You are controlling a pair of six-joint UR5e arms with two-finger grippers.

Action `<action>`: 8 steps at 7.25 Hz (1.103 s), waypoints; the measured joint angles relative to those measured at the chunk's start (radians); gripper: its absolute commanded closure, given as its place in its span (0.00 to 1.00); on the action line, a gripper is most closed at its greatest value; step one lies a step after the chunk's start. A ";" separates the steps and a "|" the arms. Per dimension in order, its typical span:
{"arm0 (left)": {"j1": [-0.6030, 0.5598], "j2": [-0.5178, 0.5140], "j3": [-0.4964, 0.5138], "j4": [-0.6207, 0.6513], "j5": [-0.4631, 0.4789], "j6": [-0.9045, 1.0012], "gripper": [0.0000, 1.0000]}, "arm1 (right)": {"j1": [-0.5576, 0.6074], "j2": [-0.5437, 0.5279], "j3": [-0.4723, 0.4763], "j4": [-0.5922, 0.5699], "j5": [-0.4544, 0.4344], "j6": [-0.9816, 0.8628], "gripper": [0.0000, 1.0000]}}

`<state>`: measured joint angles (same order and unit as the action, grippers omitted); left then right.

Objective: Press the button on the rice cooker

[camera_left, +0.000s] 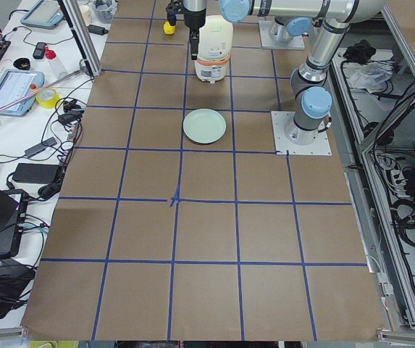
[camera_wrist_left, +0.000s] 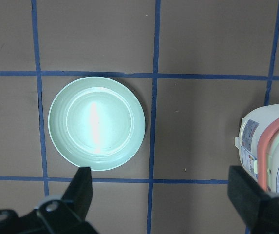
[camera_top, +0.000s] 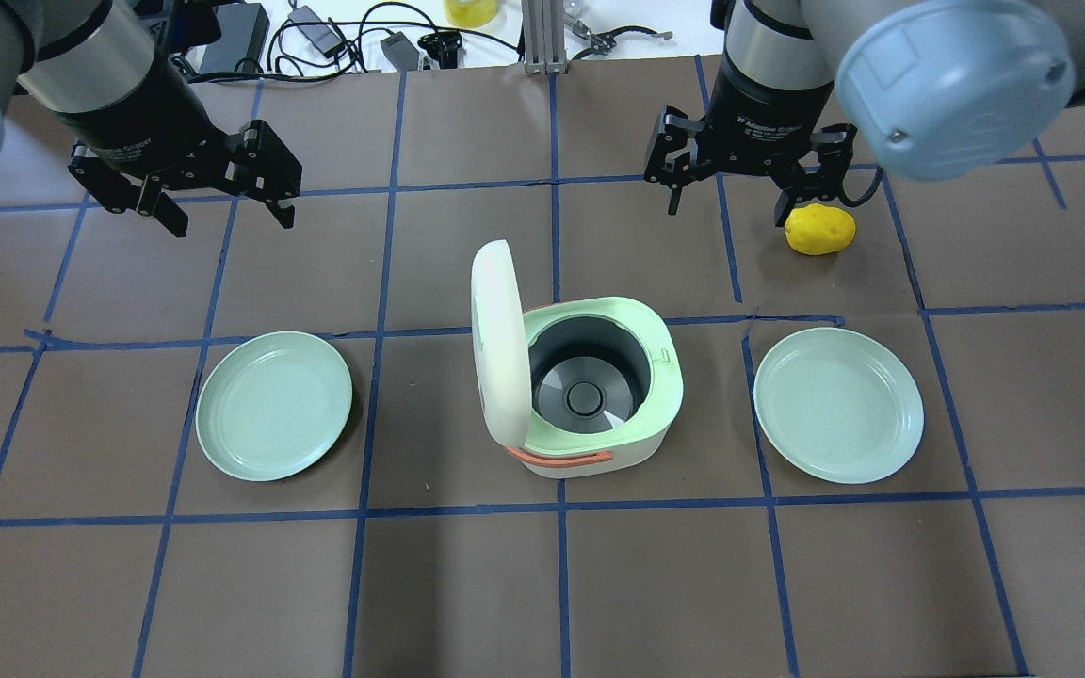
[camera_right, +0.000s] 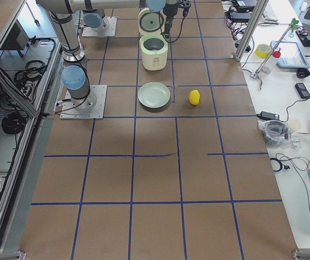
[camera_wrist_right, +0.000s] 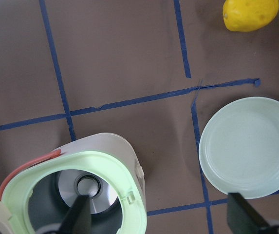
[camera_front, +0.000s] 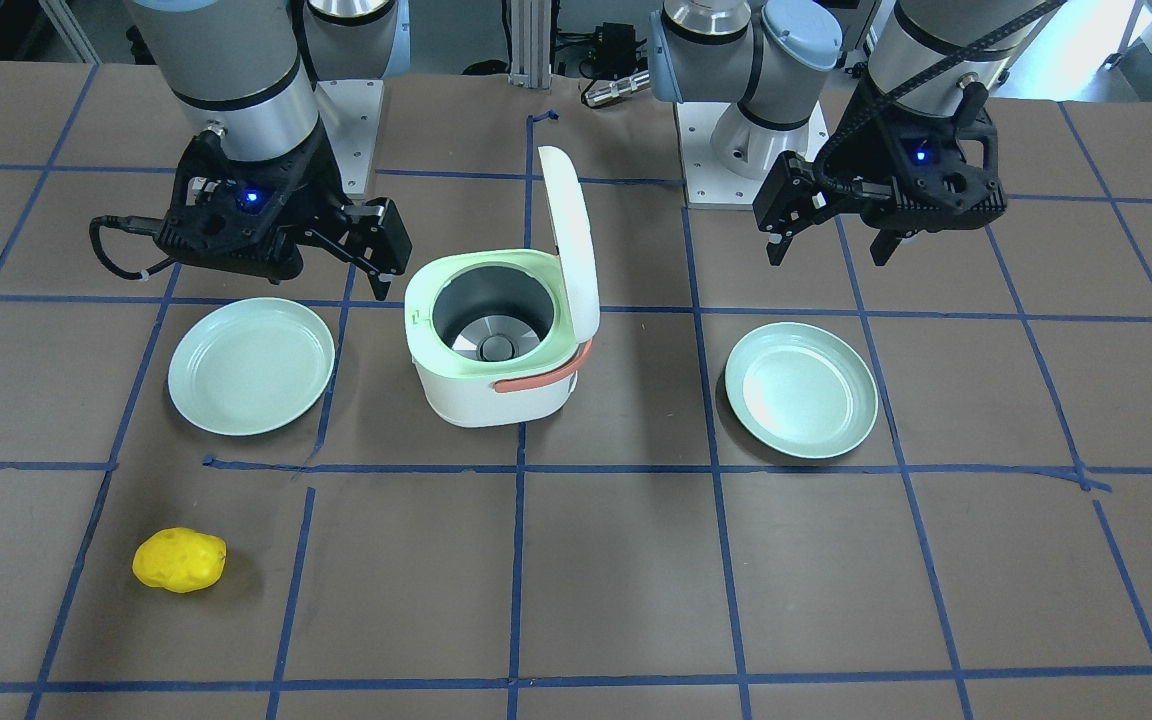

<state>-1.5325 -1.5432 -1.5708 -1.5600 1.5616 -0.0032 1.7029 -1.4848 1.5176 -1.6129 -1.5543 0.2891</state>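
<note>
Right gripper [camera_top: 725,212] hung spread wide and empty above the table [camera_top: 542,584], left gripper [camera_top: 230,222] the same. Rice cooker [camera_top: 599,395] sat mid-table, lid [camera_top: 495,348] raised, between the left plate [camera_top: 274,405] and the right plate [camera_top: 839,405]; its button was hard to make out from here.

Overhead faces front camera — both share the rice cooker [camera_top: 665,377].

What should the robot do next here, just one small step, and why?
Likely swing the right gripper back, away from the open rice cooker. Its jaws are open, apart from the cooker. The lid already stands open, so perhaps no press remains.
</note>
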 measured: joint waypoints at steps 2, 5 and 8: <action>0.000 0.000 0.000 0.000 0.000 0.000 0.00 | -0.056 -0.013 -0.001 0.013 -0.005 -0.139 0.00; 0.000 0.000 0.000 0.000 0.000 0.000 0.00 | -0.145 -0.040 -0.002 0.076 -0.007 -0.275 0.00; 0.000 0.000 0.000 0.000 0.000 0.000 0.00 | -0.164 -0.048 -0.001 0.097 -0.020 -0.295 0.00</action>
<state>-1.5325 -1.5432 -1.5708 -1.5601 1.5616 -0.0031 1.5394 -1.5330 1.5166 -1.5155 -1.5743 -0.0058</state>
